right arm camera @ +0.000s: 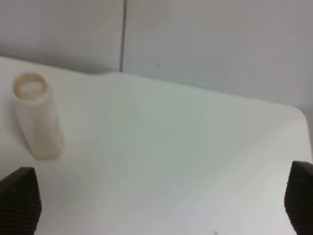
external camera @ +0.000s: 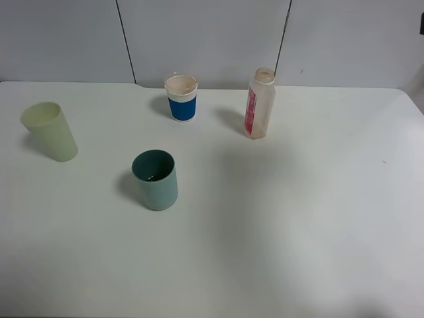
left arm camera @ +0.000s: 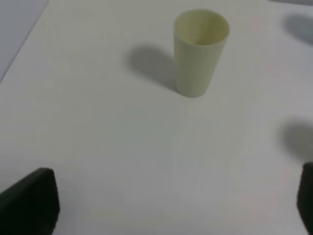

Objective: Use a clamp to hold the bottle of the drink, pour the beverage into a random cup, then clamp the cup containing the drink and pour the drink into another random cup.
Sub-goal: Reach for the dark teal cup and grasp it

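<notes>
The bottle (external camera: 259,104) stands upright at the back right of the table, clear with a pink-red label; it also shows in the right wrist view as the bottle (right arm camera: 37,120). The teal cup (external camera: 155,179) stands upright near the middle-left, its inside dark with a faint glint at the bottom; whether that is the beverage I cannot tell. The white cup with a blue band (external camera: 181,98) stands at the back. My left gripper (left arm camera: 168,205) is open with nothing between its fingers. My right gripper (right arm camera: 159,200) is open, well short of the bottle. Only a dark sliver of my right gripper shows in the high view, at the top right edge.
A pale yellow-green cup (external camera: 50,131) stands at the far left, also seen ahead of the left gripper as the pale cup (left arm camera: 199,51). The white table (external camera: 298,218) ends at a grey wall (external camera: 212,40) behind.
</notes>
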Available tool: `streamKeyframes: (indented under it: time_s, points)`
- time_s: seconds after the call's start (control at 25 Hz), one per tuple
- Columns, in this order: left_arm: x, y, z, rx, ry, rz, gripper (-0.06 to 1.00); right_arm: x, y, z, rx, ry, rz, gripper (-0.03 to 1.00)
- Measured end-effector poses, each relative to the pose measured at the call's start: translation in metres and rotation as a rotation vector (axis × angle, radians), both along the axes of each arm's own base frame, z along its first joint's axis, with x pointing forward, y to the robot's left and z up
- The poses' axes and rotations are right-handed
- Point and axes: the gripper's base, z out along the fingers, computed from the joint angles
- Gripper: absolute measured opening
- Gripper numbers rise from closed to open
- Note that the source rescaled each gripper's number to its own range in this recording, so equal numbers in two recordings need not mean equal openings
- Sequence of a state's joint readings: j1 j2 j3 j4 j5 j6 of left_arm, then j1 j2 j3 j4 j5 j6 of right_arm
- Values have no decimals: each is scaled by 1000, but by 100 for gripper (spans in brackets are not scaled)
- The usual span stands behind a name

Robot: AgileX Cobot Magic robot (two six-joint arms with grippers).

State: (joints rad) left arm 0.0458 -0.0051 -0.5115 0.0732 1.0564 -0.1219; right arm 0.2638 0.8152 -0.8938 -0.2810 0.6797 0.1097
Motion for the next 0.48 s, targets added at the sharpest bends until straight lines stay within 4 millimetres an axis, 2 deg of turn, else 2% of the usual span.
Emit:
streamKeyframes:
  time_s: [0.2, 0.48]
  points:
    - [0, 0, 0, 0, 0, 0, 93, -22, -9, 5, -13, 5, -32, 100]
    - [0, 0, 0, 0, 0, 0, 93, -63, -23, 7, -2, 35, -81, 100]
